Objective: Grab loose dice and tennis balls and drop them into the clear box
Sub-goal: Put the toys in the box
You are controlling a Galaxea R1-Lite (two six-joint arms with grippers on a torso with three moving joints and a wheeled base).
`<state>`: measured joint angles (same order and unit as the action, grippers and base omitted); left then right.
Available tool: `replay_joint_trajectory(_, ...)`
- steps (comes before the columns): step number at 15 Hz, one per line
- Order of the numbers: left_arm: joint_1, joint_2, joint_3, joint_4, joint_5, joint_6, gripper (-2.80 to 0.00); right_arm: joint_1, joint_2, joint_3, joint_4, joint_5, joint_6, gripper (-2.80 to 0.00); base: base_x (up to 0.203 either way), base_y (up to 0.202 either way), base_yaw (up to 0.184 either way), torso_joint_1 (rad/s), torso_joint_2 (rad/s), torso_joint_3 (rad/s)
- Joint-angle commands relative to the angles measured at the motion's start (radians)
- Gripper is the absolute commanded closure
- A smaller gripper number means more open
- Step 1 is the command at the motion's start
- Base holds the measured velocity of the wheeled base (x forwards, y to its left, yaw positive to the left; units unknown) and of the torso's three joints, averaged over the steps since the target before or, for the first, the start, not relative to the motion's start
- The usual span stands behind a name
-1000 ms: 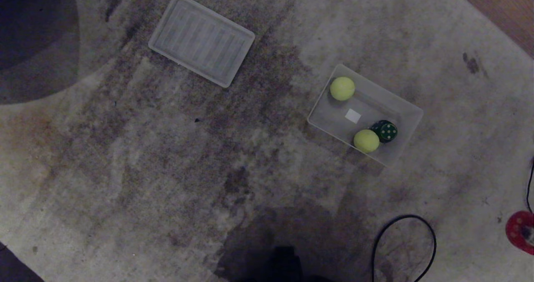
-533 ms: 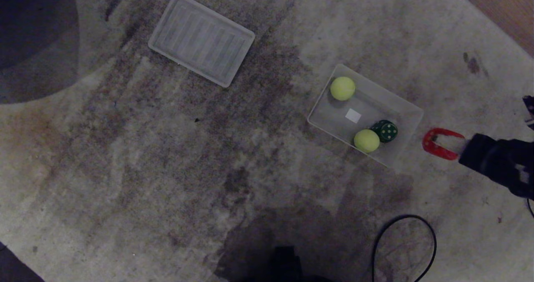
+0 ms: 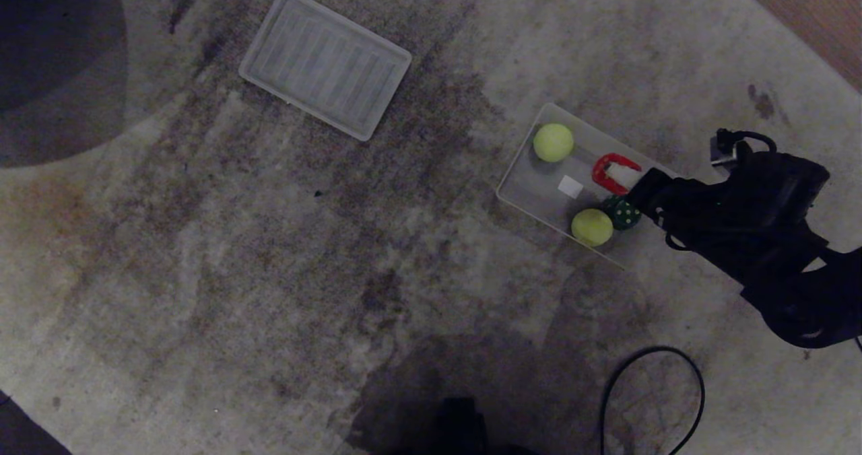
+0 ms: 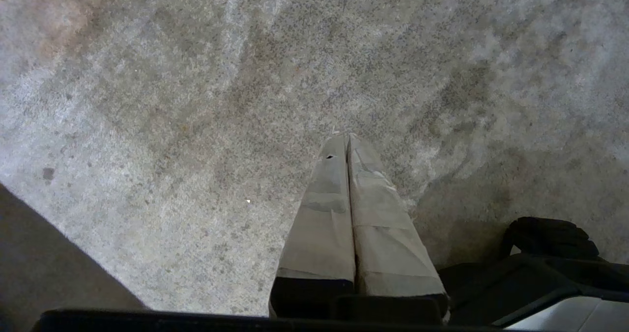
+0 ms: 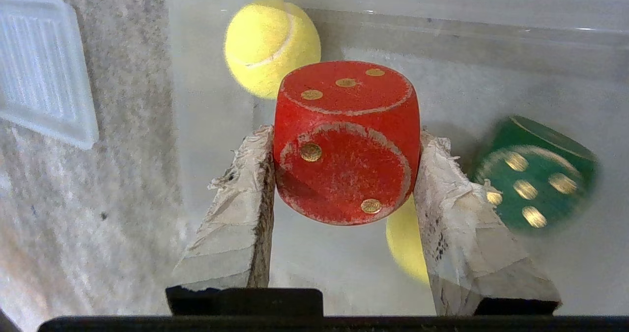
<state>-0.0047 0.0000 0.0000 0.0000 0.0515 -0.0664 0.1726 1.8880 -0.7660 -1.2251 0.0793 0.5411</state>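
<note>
Red is the colour to watch: the red rounded-corner die point(image 5: 346, 143) with gold pips sits clamped between the two pale padded fingers point(image 5: 236, 214) of the right gripper point(image 3: 616, 176), jaws parted only as wide as the cube itself and pressing on two opposite faces. From the head camera the black right arm reaches in from the right, and the die hangs over the clear shallow plastic box point(image 3: 522, 189), above its middle, just beside the small white label point(image 3: 570, 186).

Inside the box, one fuzzy yellow-green tennis ball point(image 3: 553, 142) lies in the far corner; the second tennis ball point(image 3: 592, 227) rests at the near wall, touching the dark green die point(image 3: 623, 214) (blurred in the wrist camera, partly hidden by the arm from above).

Off to the far left on the mottled grey carpet point(image 3: 269, 273) lies the flat ribbed translucent lid point(image 3: 325, 64), well apart from the box. A black cable loop point(image 3: 650, 394) curls near the bottom edge.

Left gripper point(image 4: 348, 143): padded fingers pressed together, holding nothing, hanging over bare carpet.
</note>
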Motion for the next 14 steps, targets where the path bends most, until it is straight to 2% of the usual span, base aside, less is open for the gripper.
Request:
replay_joint_trajectory(1,0.000,0.002,0.002,0.000,0.001,-0.001,0.00,0.002,0.117,-0.013,-0.051,-0.003,0.002,-2.80,0.000,0.000,0.000,0.000,0.00,0.000)
replay_joint_trajectory(3,0.000,0.002,0.002,0.000,0.001,-0.001,0.00,0.001,0.127,-0.013,-0.056,-0.006,-0.005,-2.80,0.000,0.000,0.000,0.000,0.00,0.000)
replay_joint_trajectory(6,0.000,0.000,0.002,0.000,0.001,-0.001,0.00,0.001,0.104,0.017,-0.049,-0.006,-0.091,-2.80,0.000,0.000,0.000,0.000,0.00,0.000)
replay_joint_trajectory(10,0.000,0.002,0.002,0.000,0.001,-0.001,0.00,-0.026,-0.086,0.226,-0.037,-0.004,-0.144,-2.80,0.000,0.000,0.000,0.000,0.00,0.000)
replay_joint_trajectory(11,0.000,0.002,0.002,0.000,0.001,-0.001,0.00,-0.035,-0.149,0.294,-0.026,-0.003,-0.145,0.00,0.000,0.000,0.000,0.000,0.00,0.000)
replay_joint_trajectory(14,0.000,0.000,0.002,0.000,0.001,-0.001,0.00,-0.045,-0.353,0.461,0.056,-0.001,-0.200,0.00,0.000,0.000,0.000,0.000,0.00,0.000)
